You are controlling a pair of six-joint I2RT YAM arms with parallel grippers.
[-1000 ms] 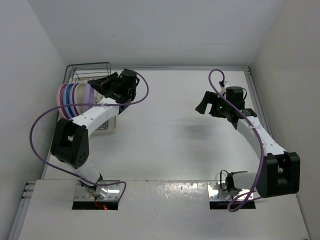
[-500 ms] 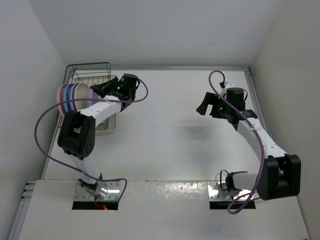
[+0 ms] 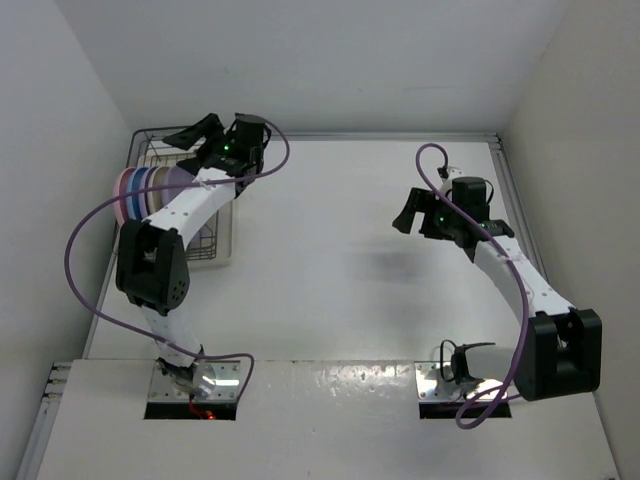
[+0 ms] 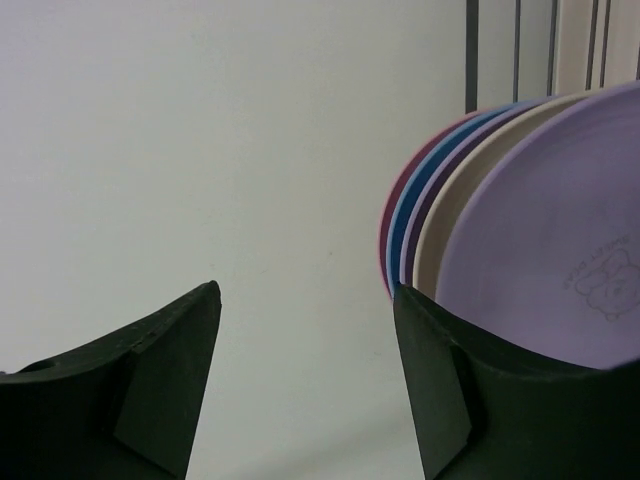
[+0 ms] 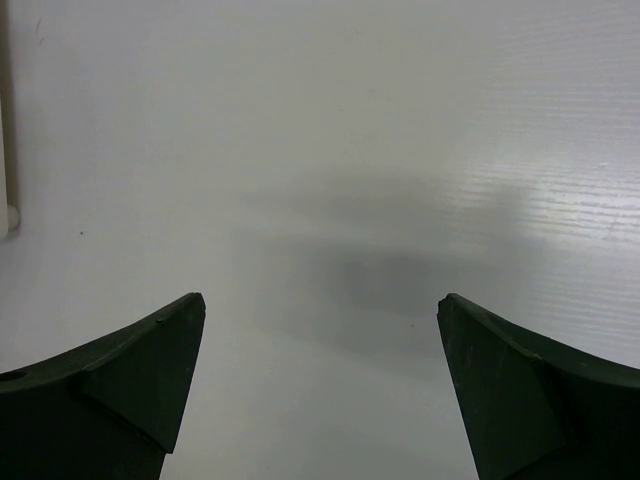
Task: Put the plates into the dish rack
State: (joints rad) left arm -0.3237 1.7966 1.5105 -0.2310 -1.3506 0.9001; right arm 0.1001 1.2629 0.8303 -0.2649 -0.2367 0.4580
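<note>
Several plates (image 3: 143, 190) stand on edge, side by side, in the dish rack (image 3: 150, 140) at the far left of the table. In the left wrist view the nearest is lilac (image 4: 560, 250), with cream (image 4: 447, 225), lilac, blue (image 4: 403, 215) and pink rims behind it. My left gripper (image 3: 195, 143) (image 4: 304, 290) hangs open over the rack's far part, just beyond the plates, with nothing between its fingers; its right finger (image 4: 450, 380) covers the lilac plate's lower edge. My right gripper (image 3: 408, 212) (image 5: 322, 297) is open and empty above the bare table on the right.
The rack's pale tray base (image 3: 226, 248) juts out toward the table's middle under my left arm. The left wall stands close behind the rack, and its dark wires (image 4: 470, 50) rise behind the plates. White walls enclose the table.
My left gripper was shut beside the plates; it has swung toward the rack's far end and opened. The plates stay standing in the rack. The right arm has not moved.
</note>
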